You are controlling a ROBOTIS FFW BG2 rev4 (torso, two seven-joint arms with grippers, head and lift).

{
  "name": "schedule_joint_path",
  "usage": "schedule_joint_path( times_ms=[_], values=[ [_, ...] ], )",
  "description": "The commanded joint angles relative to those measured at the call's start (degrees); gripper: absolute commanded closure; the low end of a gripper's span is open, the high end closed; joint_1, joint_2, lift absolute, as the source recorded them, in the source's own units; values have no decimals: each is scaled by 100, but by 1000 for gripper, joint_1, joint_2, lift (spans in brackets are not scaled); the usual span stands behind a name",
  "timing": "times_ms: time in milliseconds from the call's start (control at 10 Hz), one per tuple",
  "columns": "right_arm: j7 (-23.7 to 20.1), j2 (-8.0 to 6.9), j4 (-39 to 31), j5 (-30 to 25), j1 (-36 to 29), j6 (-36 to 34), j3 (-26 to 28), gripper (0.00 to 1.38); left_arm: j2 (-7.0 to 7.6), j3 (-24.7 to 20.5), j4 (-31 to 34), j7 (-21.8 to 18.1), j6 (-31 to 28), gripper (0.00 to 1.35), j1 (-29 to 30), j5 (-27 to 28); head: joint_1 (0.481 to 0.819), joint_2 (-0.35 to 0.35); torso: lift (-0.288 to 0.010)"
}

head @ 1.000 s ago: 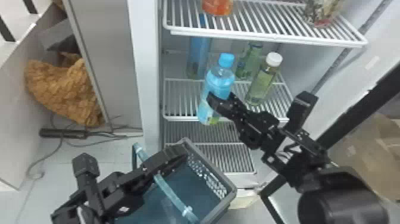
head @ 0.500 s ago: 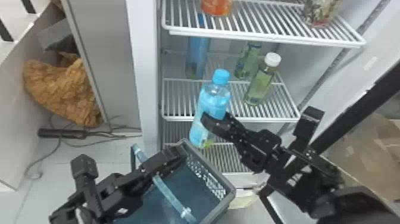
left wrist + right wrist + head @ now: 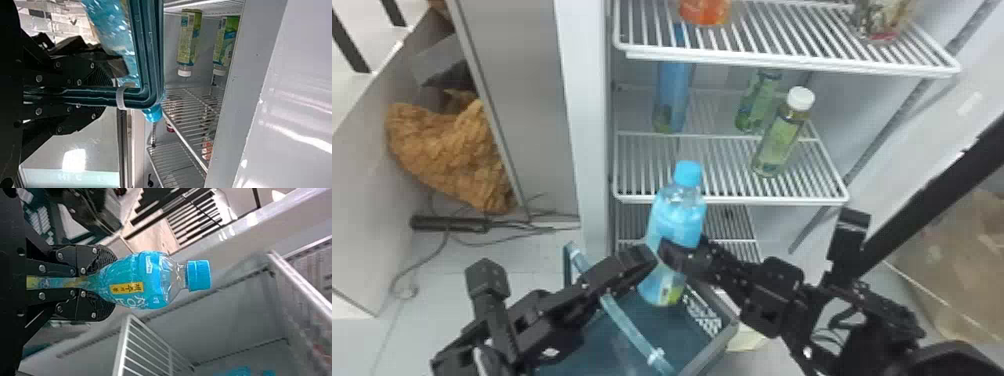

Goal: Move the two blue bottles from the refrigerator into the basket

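The head view's edges cut off the basket and an orange container.

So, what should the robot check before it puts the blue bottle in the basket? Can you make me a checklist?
1. Right tool squeezing the bottle on both sides: ok.
2. Cap on: ok.
3. Left tool holding the basket's handle: ok.
4. Bottle past the basket's rim, right over the opening: ok; its bottom end shows against the inside.
5. Bottle low enough to let go: cannot tell; how high it hangs is unclear.
6. Other blue bottle out of the fridge: not ok, it's on a shelf.
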State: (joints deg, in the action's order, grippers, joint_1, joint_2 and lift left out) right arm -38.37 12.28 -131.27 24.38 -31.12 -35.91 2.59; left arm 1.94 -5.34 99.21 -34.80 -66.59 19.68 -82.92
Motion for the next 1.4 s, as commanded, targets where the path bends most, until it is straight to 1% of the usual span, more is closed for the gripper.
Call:
schedule_joint_path(
  times_ms=[0,100,200,300,400,500,600,700,800,900,1000,1300],
  values=[
    [-100,37,42,30,5,-473,-31,1277,-1,8,0,0,8,1197,0,-3,695,-131,-220],
    [-197,64,196,53,47,-684,-88,1277,-9,8,0,0,22,1199,0,-14,695,-124,-220],
    [-267,90,463,190,145,-838,-202,1240,-1,8,0,0,36,1197,0,-26,695,-121,-220],
    [-390,108,899,522,300,-880,-373,835,-9,20,0,0,36,1197,0,-26,695,-112,-220],
    [-592,143,1279,727,483,-937,-568,427,-9,20,0,0,36,1197,0,-37,695,-92,-220],
    [-627,152,1321,750,553,-937,-648,131,-9,20,0,0,36,1197,-14,-37,695,-63,-220],
    [-627,152,1321,762,553,-782,-648,65,-9,31,0,0,50,1199,-28,-37,695,-43,-220],
    [-627,152,1321,750,553,-740,-579,121,-1,31,0,0,50,1197,0,-37,695,-37,-220],
    [-627,143,1307,739,525,-613,-499,134,-1,31,0,0,50,1197,14,-48,695,-37,-220],
    [-619,117,1251,705,469,-459,-385,134,-1,31,0,0,50,1197,14,-48,695,-47,-220],
    [-601,90,1195,682,427,-163,-282,134,-9,31,0,0,50,1197,0,-48,695,-60,-220],
    [-425,37,942,659,356,371,-54,137,-1,31,0,0,50,1197,14,-60,695,-100,-220]
  ],
)
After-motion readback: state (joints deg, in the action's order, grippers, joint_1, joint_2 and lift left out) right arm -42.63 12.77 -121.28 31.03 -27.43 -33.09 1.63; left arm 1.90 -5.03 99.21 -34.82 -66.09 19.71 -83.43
